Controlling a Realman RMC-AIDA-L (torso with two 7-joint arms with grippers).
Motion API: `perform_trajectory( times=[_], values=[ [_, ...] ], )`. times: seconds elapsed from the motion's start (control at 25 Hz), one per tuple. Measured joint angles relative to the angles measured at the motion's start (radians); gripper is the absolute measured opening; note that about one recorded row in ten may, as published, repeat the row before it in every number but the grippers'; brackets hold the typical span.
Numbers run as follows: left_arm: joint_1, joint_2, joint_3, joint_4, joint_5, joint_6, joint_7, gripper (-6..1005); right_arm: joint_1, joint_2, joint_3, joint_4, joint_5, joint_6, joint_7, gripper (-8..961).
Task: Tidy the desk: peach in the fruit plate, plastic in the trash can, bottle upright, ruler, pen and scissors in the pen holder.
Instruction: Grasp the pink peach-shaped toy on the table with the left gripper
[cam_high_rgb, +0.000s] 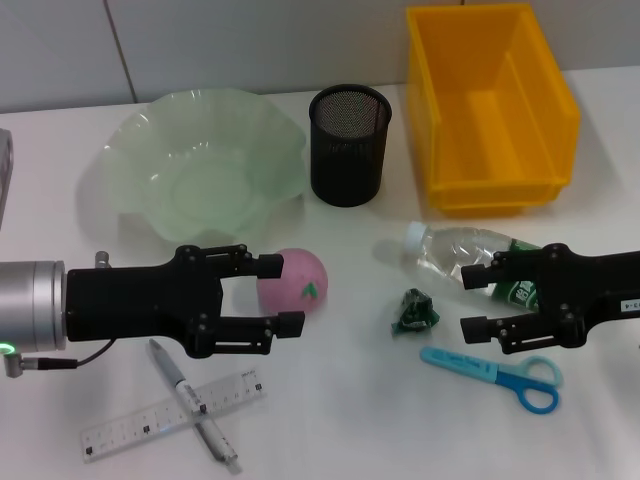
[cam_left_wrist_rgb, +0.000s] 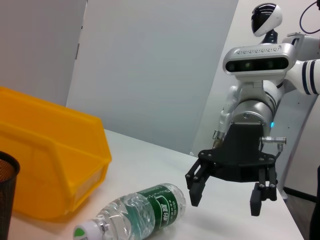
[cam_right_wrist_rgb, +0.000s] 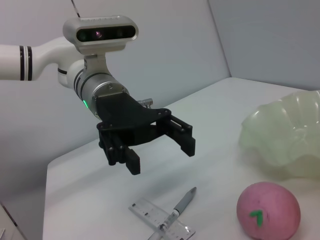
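The pink peach (cam_high_rgb: 296, 278) lies on the table in front of the pale green fruit plate (cam_high_rgb: 205, 165). My left gripper (cam_high_rgb: 282, 294) is open, and its fingertips overlap the peach's left side in the head view. The right wrist view shows this left gripper (cam_right_wrist_rgb: 161, 156) raised off the table, apart from the peach (cam_right_wrist_rgb: 268, 210). The clear bottle (cam_high_rgb: 465, 255) lies on its side. My right gripper (cam_high_rgb: 472, 300) is open beside it, above the table. Crumpled green plastic (cam_high_rgb: 414, 312) lies to its left. Blue scissors (cam_high_rgb: 500, 372), ruler (cam_high_rgb: 165, 415) and pen (cam_high_rgb: 195, 405) lie near the front.
The black mesh pen holder (cam_high_rgb: 349, 143) stands at the back centre, with the yellow bin (cam_high_rgb: 490, 100) to its right. The pen lies crossed over the ruler (cam_right_wrist_rgb: 162, 220). The left wrist view shows the bottle (cam_left_wrist_rgb: 140, 212) beside the bin (cam_left_wrist_rgb: 50, 165).
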Motion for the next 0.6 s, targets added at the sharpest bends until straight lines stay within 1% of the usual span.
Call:
perform_trajectory(
  times=[0.16, 0.28, 0.4, 0.48, 0.52, 0.56, 0.6],
  values=[
    [-0.005, -0.001, -0.002, 0.0, 0.008, -0.011, 0.0, 785, -0.002, 0.0, -0.001, 0.0, 0.0, 0.0, 0.0, 764],
    [-0.037, -0.017, -0.034, 0.032, 0.108, -0.049, -0.013, 785, -0.004, -0.001, 0.0, 0.0, 0.0, 0.0, 0.004, 764],
    [-0.068, -0.051, -0.083, 0.094, 0.25, -0.097, -0.039, 784, -0.007, -0.001, 0.004, 0.0, 0.0, 0.001, 0.014, 764],
    [-0.078, -0.071, -0.106, 0.13, 0.321, -0.122, -0.045, 784, -0.008, -0.001, 0.006, 0.0, 0.0, 0.004, 0.015, 764],
    [-0.078, -0.071, -0.106, 0.13, 0.321, -0.122, -0.045, 784, -0.009, -0.001, 0.006, 0.0, 0.0, 0.006, 0.015, 764],
    [-0.083, -0.088, -0.12, 0.158, 0.38, -0.143, -0.049, 785, -0.01, -0.001, 0.007, 0.0, 0.0, 0.008, 0.015, 763],
    [-0.084, -0.1, -0.126, 0.179, 0.416, -0.156, -0.05, 785, -0.01, -0.001, 0.009, 0.0, -0.003, 0.009, 0.015, 763]
  ],
)
